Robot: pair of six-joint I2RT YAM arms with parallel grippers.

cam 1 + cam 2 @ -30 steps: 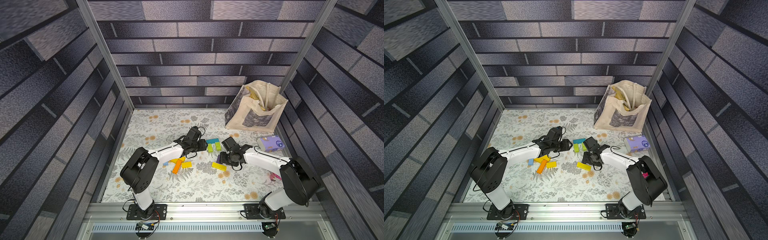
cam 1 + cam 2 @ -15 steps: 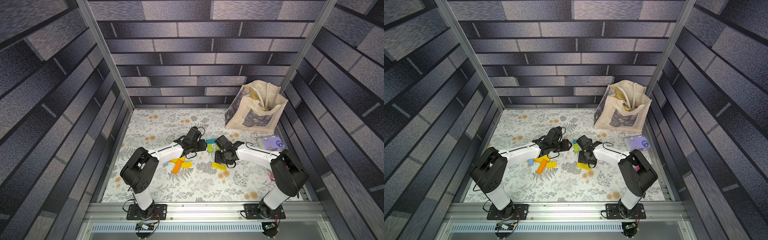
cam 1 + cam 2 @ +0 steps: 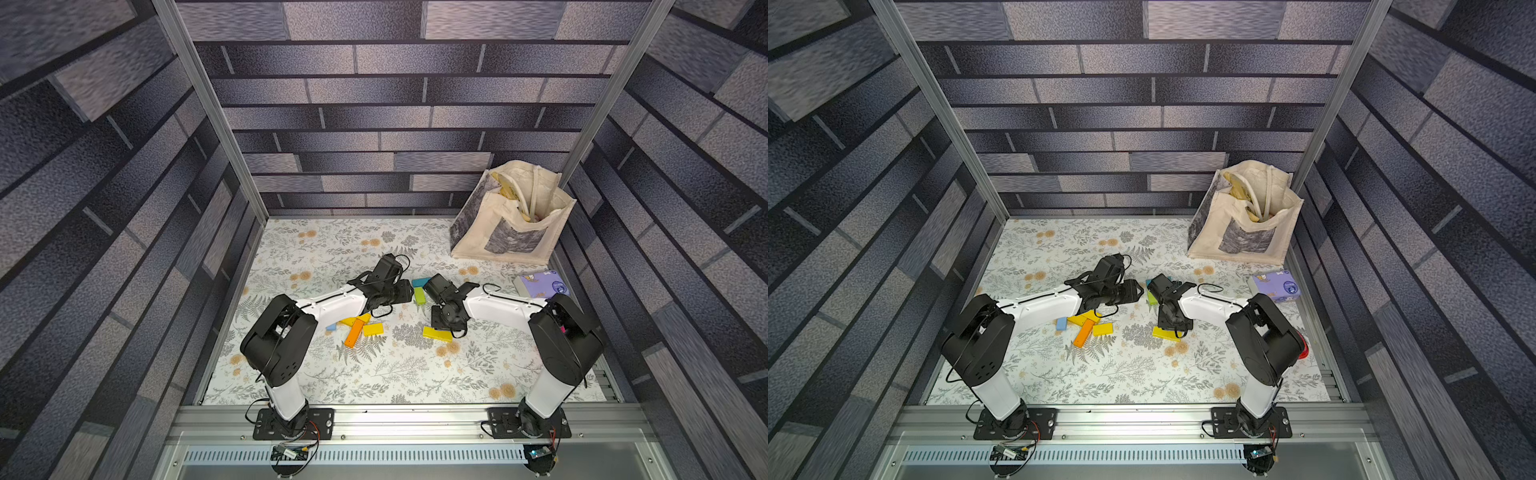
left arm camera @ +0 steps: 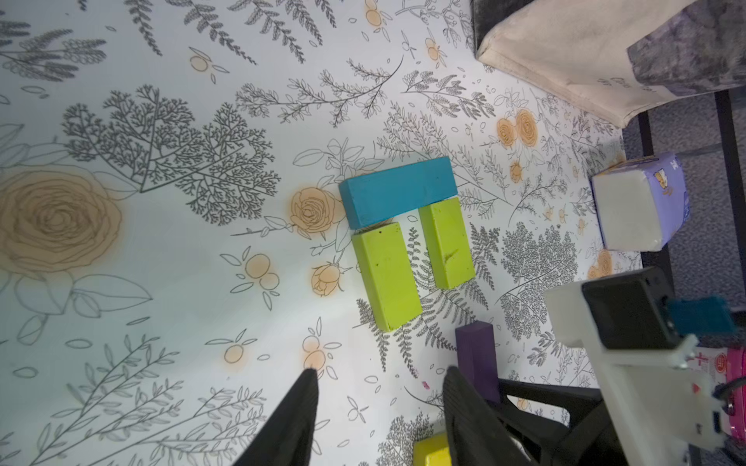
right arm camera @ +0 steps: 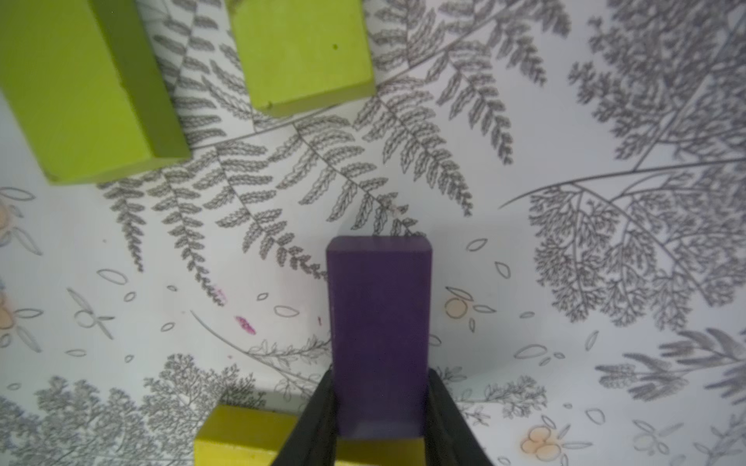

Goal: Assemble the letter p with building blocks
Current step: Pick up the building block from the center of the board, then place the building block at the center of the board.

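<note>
my right fingers (image 5: 321, 419) press both sides of the purple block (image 5: 379, 322), low centre in the right wrist view: the grasp step, i judge. my left fingers (image 4: 290, 423) stand half apart, empty. next it needs lifting and setting square against the lime blocks (image 4: 385, 274) under the teal block (image 4: 397, 191), mid-frame.

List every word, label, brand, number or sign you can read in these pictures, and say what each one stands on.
No text reads clearly.
Lilac tissue pack: printed marks and a round badge, too small to read.
Tote bag: faint lettering on the cloth, too blurred to read.
Pink packet: a red mark near its edge, too blurred to read.
Purple block and teal block: plain, no text.
</note>
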